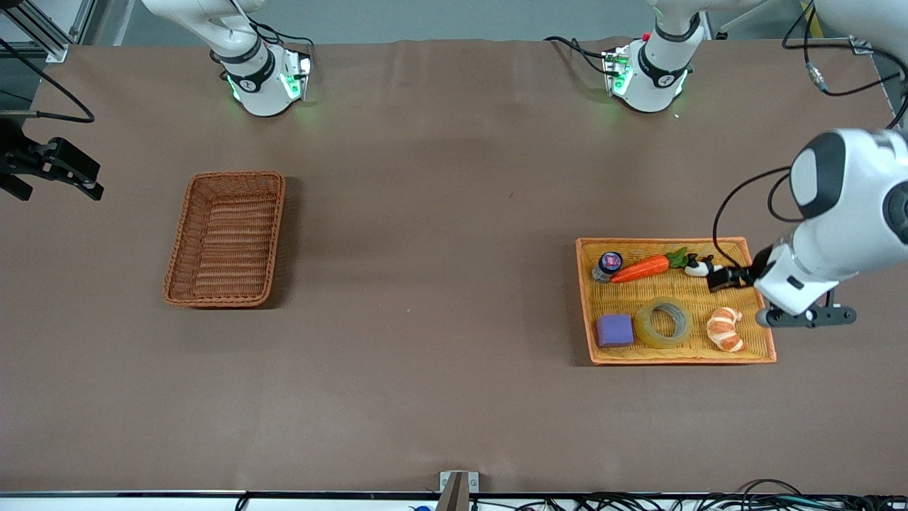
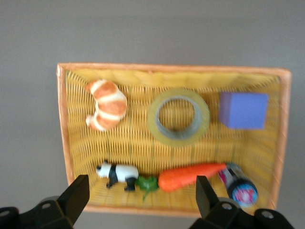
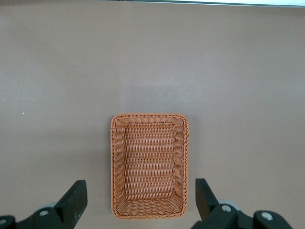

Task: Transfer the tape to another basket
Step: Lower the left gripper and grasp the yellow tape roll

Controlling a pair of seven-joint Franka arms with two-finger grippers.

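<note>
Tape (image 1: 665,322) lies flat in the tray (image 1: 586,298), between cube (image 1: 614,330) and croissant (image 1: 725,328). Left tool (image 1: 725,278) wide open, empty, over the tray's panda (image 1: 699,267) — shift over the ring, pinch one wall, avoid the croissant. Right tool (image 3: 138,202) open, waiting above the basket (image 1: 225,238).

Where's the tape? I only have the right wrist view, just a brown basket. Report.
Observer: The tape lies flat in an orange tray at the left arm's end of the table.
Operator: Tell me what's beside it.
Observer: A purple block and a croissant flank it, neither touching it.
Operator: My right gripper waits open, facing the basket. Give me the left one.
Observer: The left gripper hangs open over the tray, above a toy panda, holding nothing.
</note>
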